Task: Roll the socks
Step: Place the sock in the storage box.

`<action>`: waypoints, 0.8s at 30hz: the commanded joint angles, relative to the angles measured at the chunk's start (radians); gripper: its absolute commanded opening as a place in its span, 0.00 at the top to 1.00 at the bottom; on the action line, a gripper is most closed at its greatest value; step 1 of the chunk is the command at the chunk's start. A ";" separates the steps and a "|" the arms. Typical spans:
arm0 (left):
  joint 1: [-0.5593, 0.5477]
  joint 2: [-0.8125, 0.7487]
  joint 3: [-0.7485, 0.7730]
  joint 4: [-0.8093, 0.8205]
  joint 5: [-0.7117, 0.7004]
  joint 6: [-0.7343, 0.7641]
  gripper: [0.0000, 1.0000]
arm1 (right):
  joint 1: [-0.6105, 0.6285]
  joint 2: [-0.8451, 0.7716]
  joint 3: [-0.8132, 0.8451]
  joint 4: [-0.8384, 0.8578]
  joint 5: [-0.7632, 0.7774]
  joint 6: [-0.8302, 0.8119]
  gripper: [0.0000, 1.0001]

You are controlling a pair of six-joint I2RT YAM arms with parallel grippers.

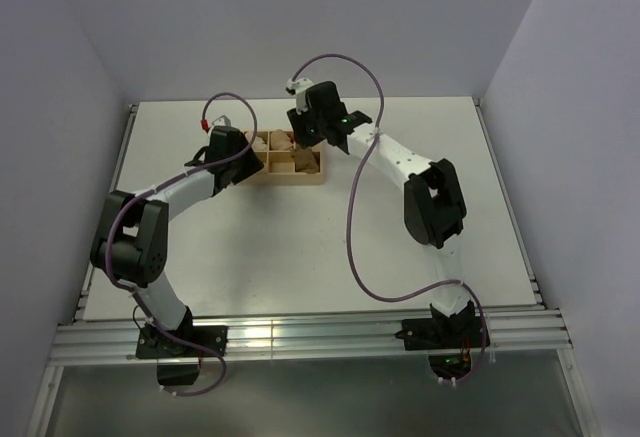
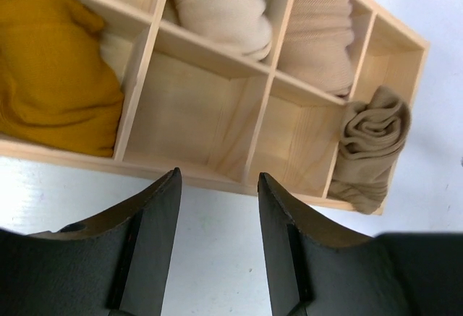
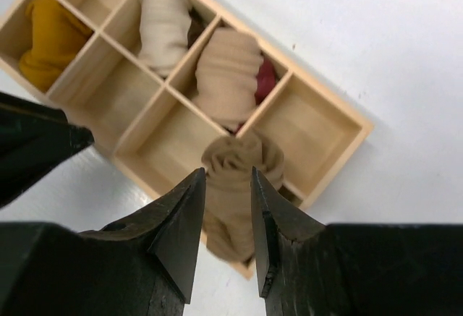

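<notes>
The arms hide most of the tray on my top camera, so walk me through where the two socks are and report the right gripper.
Observer: The mustard sock sits bunched in an end compartment of the wooden tray.
Operator: Now the olive one.
Observer: The olive-brown sock is rolled up at the opposite end of the same row, with part of it hanging over the tray's outer wall.
Operator: Give me the right gripper.
Observer: The right gripper is open, and that roll shows between its fingers.
</notes>
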 commanded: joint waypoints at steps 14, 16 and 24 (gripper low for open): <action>-0.050 0.169 0.192 -0.036 -0.077 0.108 0.50 | 0.004 0.137 0.106 0.046 0.010 -0.012 0.63; -0.059 0.180 0.200 -0.036 -0.089 0.114 0.52 | 0.004 0.142 0.100 0.050 0.012 -0.014 0.63; -0.088 0.229 0.241 -0.061 -0.137 0.122 0.73 | 0.004 0.191 0.140 -0.022 0.004 -0.032 0.64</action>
